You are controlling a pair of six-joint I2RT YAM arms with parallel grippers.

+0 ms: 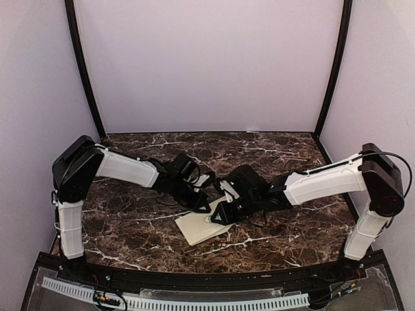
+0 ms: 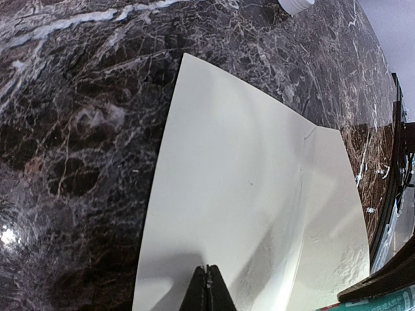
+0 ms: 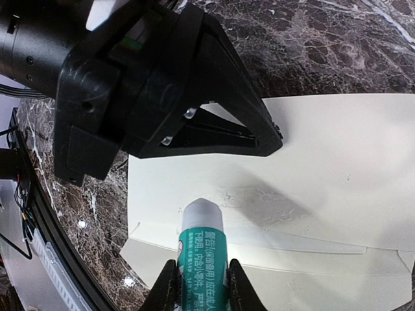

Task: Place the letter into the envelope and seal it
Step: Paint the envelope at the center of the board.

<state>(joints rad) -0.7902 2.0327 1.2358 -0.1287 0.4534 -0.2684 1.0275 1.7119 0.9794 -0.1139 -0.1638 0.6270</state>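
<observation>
Left gripper was shut tight, with its two fingers pressed together and nothing between them. Its black tip came down on the envelope and seemed to touch the paper, and it made a dark shadow there.

Right gripper was closed around a glue stick. The glue stick was green with small print on it, and it had a round pale top. One finger sat on each side of the stick. The pale top pointed out over the envelope, close to the fold line of the flap. I could not tell if the top touched the paper.

The envelope was plain and cream. It lay flat on the dark marble table, about halfway between the left and right edges and closer to the near edge than the far one. It sat a little crooked, with one corner pointing at the near edge. Its flap was open and lay flat on the table beside the long body of the envelope.

Both arms reached in from the two sides, and the two grippers met over the envelope, very near each other.
</observation>
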